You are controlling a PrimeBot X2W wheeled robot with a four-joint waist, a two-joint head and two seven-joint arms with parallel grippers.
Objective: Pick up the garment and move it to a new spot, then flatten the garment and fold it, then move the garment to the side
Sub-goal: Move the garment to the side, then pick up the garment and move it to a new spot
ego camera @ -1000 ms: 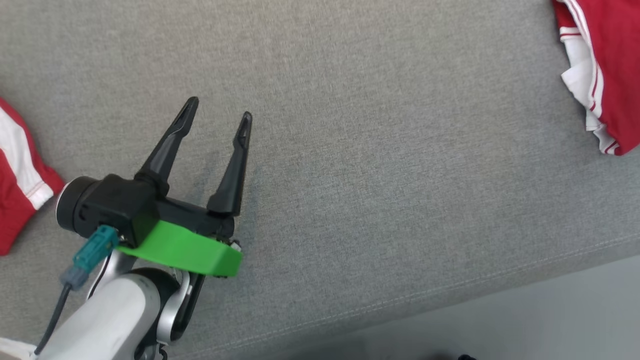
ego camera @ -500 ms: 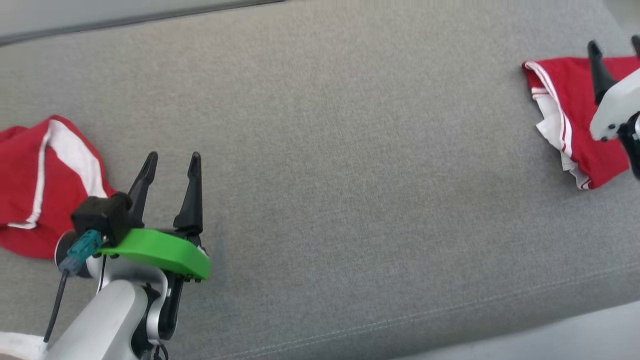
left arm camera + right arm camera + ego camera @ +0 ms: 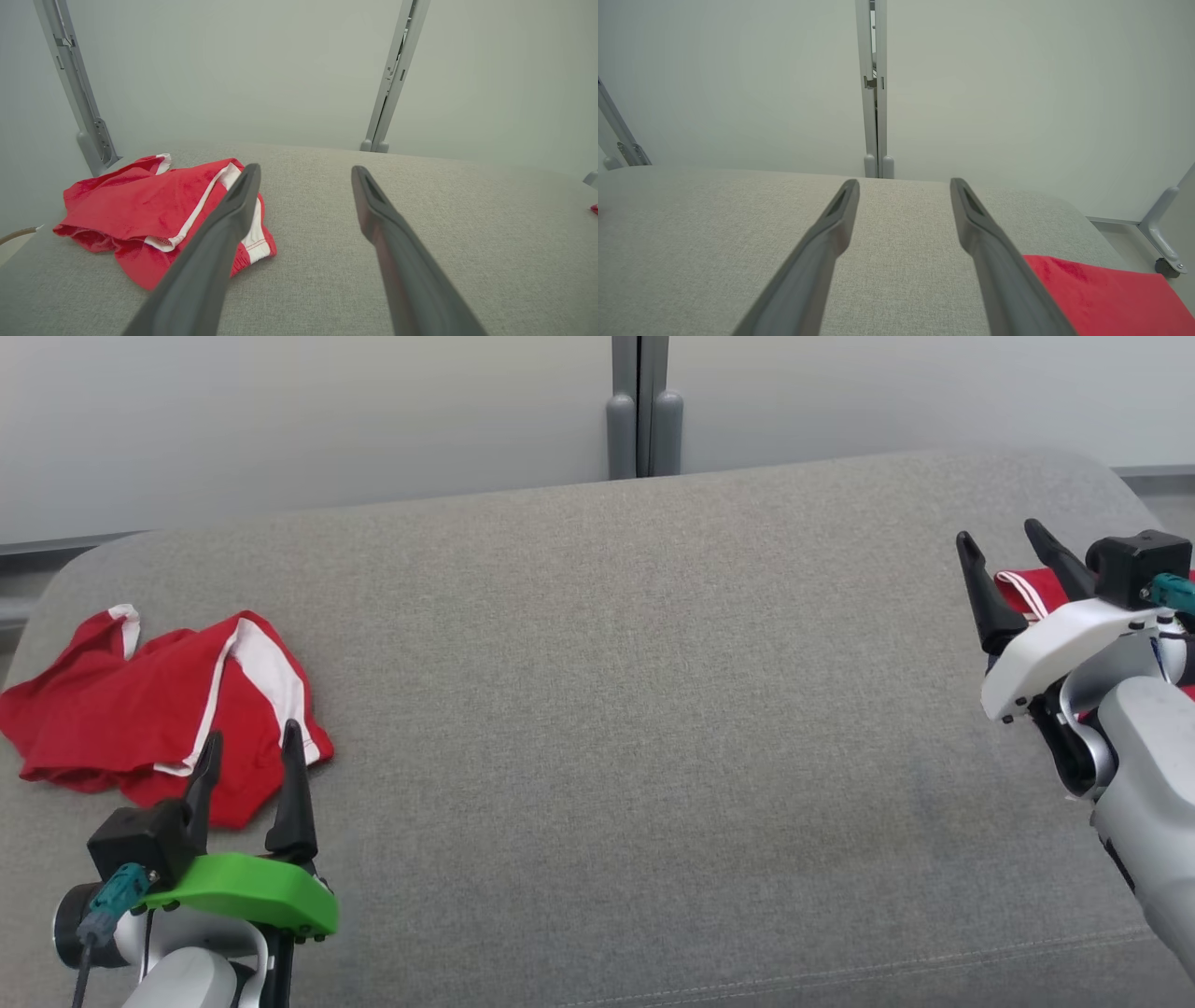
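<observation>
Nearby, crumpled red garment (image 3: pixel 112 709) beside left gripper (image 3: pixel 252 731)

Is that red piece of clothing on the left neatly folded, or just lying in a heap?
In a heap, not folded. The red garment lies crumpled on the grey cushion, edges uneven, white trim twisting across it.

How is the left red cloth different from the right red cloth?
The left red cloth lies crumpled, in plain sight; the right red cloth looks smooth, partly hidden behind the right gripper. On the cushion, the left one sits at the left end, the right one at the right end. Both are red with white trim.
</observation>
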